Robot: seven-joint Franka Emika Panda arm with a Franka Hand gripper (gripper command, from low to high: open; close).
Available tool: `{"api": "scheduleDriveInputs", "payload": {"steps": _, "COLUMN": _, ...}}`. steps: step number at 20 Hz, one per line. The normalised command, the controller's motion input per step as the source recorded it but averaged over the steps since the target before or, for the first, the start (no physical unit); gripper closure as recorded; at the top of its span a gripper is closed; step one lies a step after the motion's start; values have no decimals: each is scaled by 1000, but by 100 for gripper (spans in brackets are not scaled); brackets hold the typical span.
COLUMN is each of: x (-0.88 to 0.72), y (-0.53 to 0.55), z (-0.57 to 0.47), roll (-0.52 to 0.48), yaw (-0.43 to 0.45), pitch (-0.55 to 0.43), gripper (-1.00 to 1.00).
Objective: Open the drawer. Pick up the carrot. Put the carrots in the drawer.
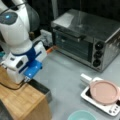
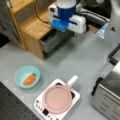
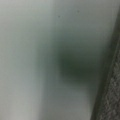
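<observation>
Here, the drawer (image 2: 53,41) stands pulled partway out of the light wooden cabinet (image 2: 35,28), grey front facing the grey table (image 2: 82,60); in a front view its dark open edge (image 1: 41,88) shows just below the bamboo-coloured top. Inside, nothing can be made out. Well apart from it, toward a front view's bottom left, lies the carrot (image 2: 29,79), orange, resting in a pale teal bowl (image 2: 22,72) on the table. Only the bowl's rim (image 1: 81,115) shows at the bottom edge of a front view, the carrot not seen there.

Directly over the drawer hangs the gripper (image 2: 58,32), below its blue and white wrist block, down at the drawer's opening; in a front view (image 1: 26,80) low against the cabinet top beside the drawer's edge. Holding nothing that can be seen. Fingers hidden under the block, so cannot tell whether spread or pressed together. From the wrist view, only a blurred pale grey surface with a dark smudge and a rough dark strip along the right edge.

Farther out: a white hotplate (image 2: 40,106) carrying a pink pan (image 2: 57,98) just right of the bowl, and a steel toaster oven (image 1: 85,40) at the table's far side.
</observation>
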Motion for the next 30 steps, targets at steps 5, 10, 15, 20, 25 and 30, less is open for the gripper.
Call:
{"api": "scheduleDriveInputs", "payload": {"steps": 5, "x": -11, "y": 273, "z": -55, "roll": -47, "yaw": -37, "pitch": -59, "gripper": -100}}
{"api": "scheduleDriveInputs", "payload": {"steps": 10, "x": -34, "y": 371, "z": -77, "roll": -31, "yaw": -100, "pitch": -72, "gripper": -100}}
{"api": "scheduleDriveInputs", "payload": {"steps": 15, "x": -53, "y": 387, "z": -86, "roll": -9, "yaw": -126, "pitch": -89, "gripper": -100}}
{"api": "scheduleDriveInputs", "payload": {"steps": 20, "x": -69, "y": 252, "z": -72, "roll": 10, "yaw": -115, "pitch": -102, "gripper": -100}}
{"api": "scheduleDriveInputs", "payload": {"steps": 25, "x": -70, "y": 221, "z": -41, "roll": 29, "yaw": -118, "pitch": -102, "gripper": -100}}
{"api": "scheduleDriveInputs", "payload": {"steps": 30, "x": -63, "y": 345, "z": -48, "roll": 39, "yaw": -153, "pitch": -98, "gripper": -100}}
